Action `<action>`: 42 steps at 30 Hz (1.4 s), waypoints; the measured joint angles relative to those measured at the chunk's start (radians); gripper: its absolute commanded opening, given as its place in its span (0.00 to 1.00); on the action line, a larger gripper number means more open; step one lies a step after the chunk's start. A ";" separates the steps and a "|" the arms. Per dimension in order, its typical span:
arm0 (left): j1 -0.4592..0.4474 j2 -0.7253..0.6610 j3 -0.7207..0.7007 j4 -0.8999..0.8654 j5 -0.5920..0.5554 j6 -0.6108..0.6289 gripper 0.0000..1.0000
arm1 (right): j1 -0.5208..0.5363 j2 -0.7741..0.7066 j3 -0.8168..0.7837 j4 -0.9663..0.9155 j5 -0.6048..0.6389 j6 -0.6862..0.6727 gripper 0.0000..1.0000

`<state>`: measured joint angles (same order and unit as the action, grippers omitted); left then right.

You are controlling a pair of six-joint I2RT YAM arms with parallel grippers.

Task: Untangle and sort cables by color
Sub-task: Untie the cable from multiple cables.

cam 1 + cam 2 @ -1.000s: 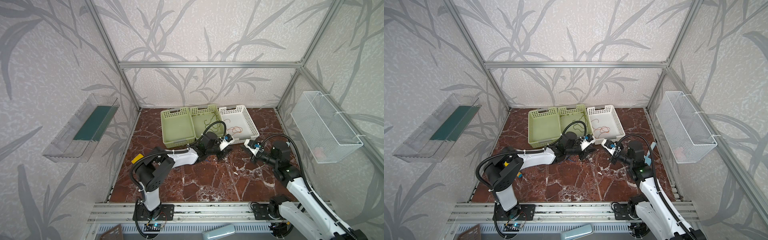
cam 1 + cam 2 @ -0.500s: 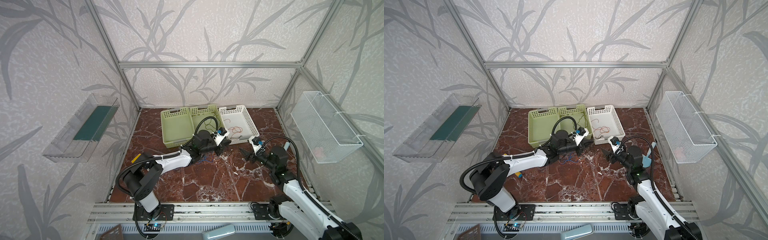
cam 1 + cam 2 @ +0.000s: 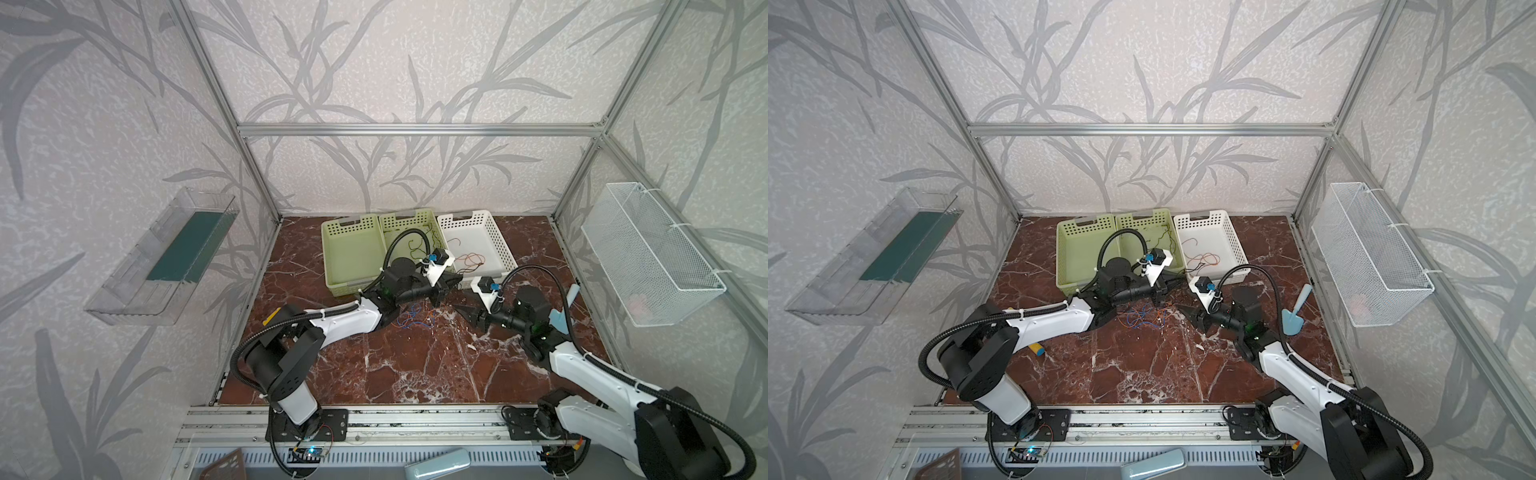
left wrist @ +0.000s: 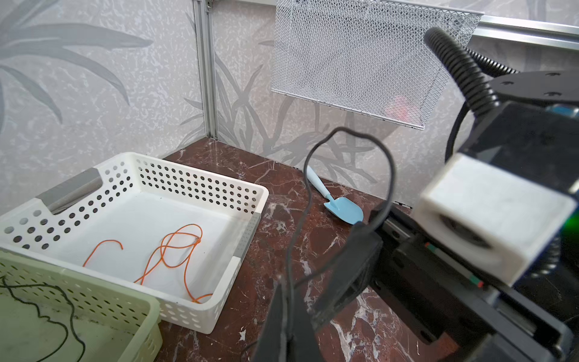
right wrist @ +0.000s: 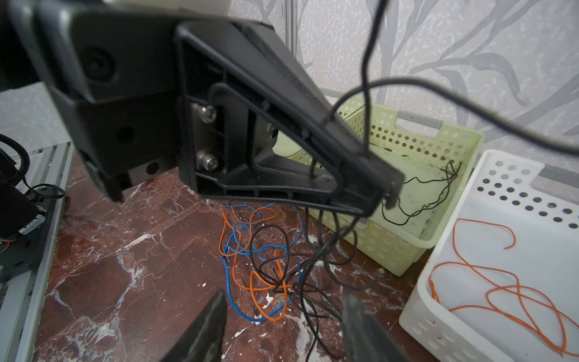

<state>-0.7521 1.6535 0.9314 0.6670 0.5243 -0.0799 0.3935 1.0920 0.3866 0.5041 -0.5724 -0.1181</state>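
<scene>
The left pincer [image 4: 286, 291] was clamped together on a dark cable [image 4: 389, 175], which rose from the closed tips in a tall loop. This pincer hung above the tabletop [image 5: 125, 266], near the front wall of the green basket [image 5: 407, 134]. Beneath it on the tabletop lay the tangle [image 5: 260, 250] of blue, orange and dark cables, with dark strands trailing up from the heap toward the left pincer. The right pincer [image 5: 283, 294] had its fingers apart and gripped nothing. It hung above the near edge of the tangle, and in both top views it pointed toward the left pincer from close by. Two colours were already in baskets: orange cables [image 4: 175, 250] lay in the white basket [image 4: 200, 185], and a loose dark strand [image 5: 419, 200] lay in the green basket just beside it.
</scene>
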 measured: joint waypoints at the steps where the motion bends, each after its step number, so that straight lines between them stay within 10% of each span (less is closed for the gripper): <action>1: 0.000 0.000 0.000 0.000 -0.001 -0.001 0.00 | 0.006 0.020 0.002 0.013 0.014 0.007 0.44; 7: -0.002 -0.012 0.000 -0.016 -0.006 0.000 0.00 | 0.025 0.080 0.006 0.064 0.106 0.028 0.00; 23: 0.100 -0.216 -0.057 -0.245 0.014 0.025 0.00 | -0.116 -0.202 0.007 -0.159 0.358 -0.021 0.00; 42: 0.174 -0.324 -0.118 -0.357 0.055 0.053 0.00 | -0.320 -0.182 0.078 -0.478 0.626 -0.113 0.00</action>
<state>-0.5785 1.3293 0.8131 0.3096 0.5793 -0.0265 0.0738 0.9096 0.4648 0.0257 0.0536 -0.2306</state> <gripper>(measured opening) 0.053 0.049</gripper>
